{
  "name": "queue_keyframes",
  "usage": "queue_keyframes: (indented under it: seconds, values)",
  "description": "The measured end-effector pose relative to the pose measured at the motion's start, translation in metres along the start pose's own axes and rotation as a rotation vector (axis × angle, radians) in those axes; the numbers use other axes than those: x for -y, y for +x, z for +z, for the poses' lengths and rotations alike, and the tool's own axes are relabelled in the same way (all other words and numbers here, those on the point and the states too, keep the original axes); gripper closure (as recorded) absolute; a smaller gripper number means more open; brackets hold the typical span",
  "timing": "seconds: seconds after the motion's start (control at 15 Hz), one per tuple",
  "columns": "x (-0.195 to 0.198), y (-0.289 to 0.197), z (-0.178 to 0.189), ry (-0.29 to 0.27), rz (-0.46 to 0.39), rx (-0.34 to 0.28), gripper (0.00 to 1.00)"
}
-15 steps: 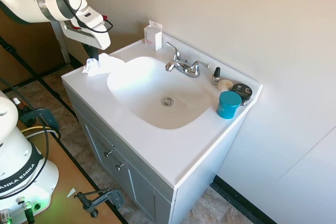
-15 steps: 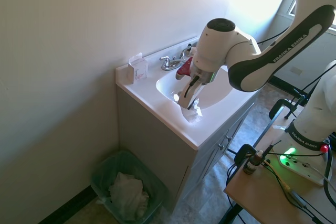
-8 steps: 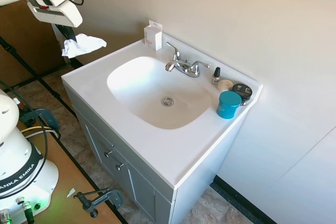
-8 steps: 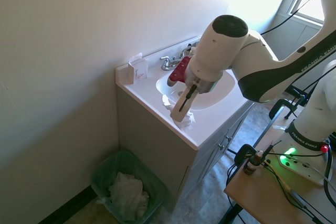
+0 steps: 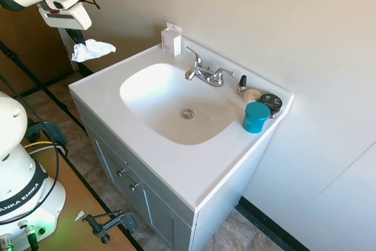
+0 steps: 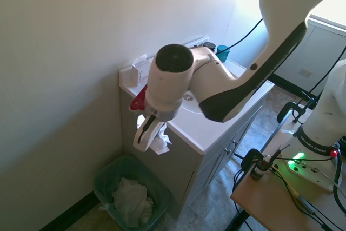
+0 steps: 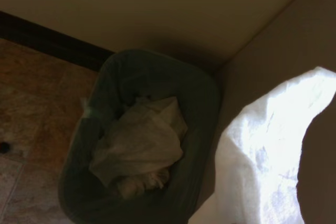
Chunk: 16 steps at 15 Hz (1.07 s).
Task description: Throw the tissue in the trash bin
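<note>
A white robot arm's gripper (image 6: 147, 137) pinches the tissue (image 6: 159, 142), its two fingers closed on the crumpled white wad, which hangs in the air just past the end of the white vanity top (image 5: 147, 145) and above the floor. In the second exterior view the dark green trash bin (image 6: 106, 172) stands on the floor at about 7 o'clock from the wad, tucked between the wall and the side of the grey cabinet (image 6: 162, 169), with a pale crumpled wad of paper (image 6: 130, 201) already lying inside it. The wrist view looks straight down into the bin (image 7: 199, 108) and its paper (image 7: 139, 148), with the held tissue (image 7: 262, 150) bright at one side. In the first exterior view the tissue (image 5: 91, 49) hangs clear of the counter, at roughly 9 o'clock from a small white carton (image 5: 171, 39) with red print that stands upright by the wall. A chrome faucet (image 5: 204, 72) sits behind the basin (image 5: 176, 104), and a teal cup (image 5: 256, 117) stands at the counter's far end.
</note>
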<state>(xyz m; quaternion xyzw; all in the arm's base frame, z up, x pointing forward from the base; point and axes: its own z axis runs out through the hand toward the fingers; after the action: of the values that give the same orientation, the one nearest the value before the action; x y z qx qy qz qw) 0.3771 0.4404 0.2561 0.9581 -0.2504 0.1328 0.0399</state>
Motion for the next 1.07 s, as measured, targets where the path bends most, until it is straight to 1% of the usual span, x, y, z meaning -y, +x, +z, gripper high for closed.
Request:
queue_keyframes:
  seconds: [0.13, 0.27, 0.53, 0.6, 0.8, 1.07]
  values:
    - [0.015, 0.008, 0.033, -0.033, 0.018, 0.007, 1.00]
    - [0.023, 0.018, 0.067, -0.063, 0.038, 0.019, 1.00]
    - [0.034, 0.005, 0.101, -0.090, 0.044, 0.053, 1.00]
    - [0.035, 0.002, 0.106, -0.098, 0.047, 0.062, 0.00]
    - [0.038, 0.003, 0.117, -0.114, 0.055, 0.084, 0.00]
    - [0.041, 0.010, 0.122, -0.112, 0.055, 0.092, 0.00]
